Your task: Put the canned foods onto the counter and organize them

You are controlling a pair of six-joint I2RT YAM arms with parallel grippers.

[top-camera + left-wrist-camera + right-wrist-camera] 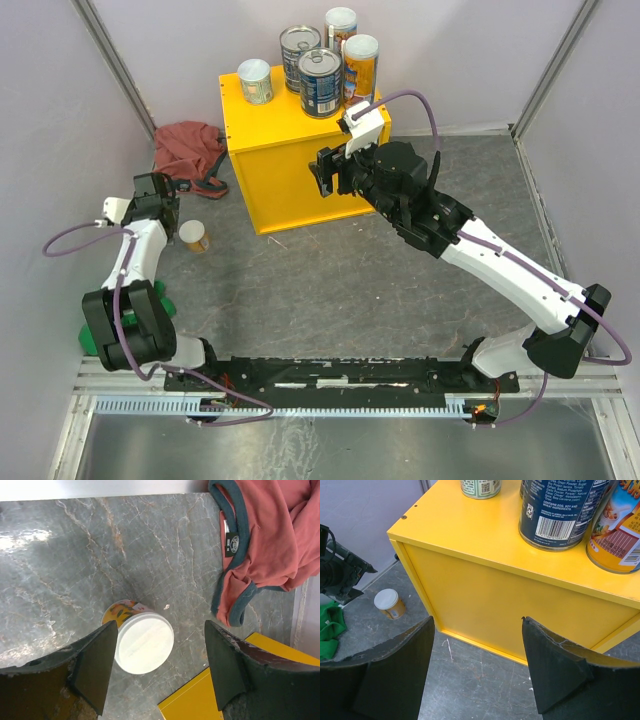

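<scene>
Left gripper (159, 630) is hovering jaws-down over the grey table (75, 555), gaping wide and gripping nothing; a short white-lidded can (143, 642) is standing upright directly beneath it, between the fingers and closer to the finger (95, 665) at the left of the wrist view; cannot tell if they are touching. A red cloth (280, 545) is lying ahead of this gripper to the right, and a corner of the yellow counter (200, 695) is showing just beside the other finger. Right gripper (477, 625) is also gaping wide and holding nothing; it is facing the counter's front wall, slightly above the level of its top. Beyond its fingers five cans are standing upright on the counter top: a blue-labelled tin (560, 510) and an orange-labelled can (620, 535) nearest, just beside each other; a second short can (255, 81) off to the left; another tin (299, 57) and another orange can (340, 28) farther back. A green cloth (330, 630) is lying low to its left.
</scene>
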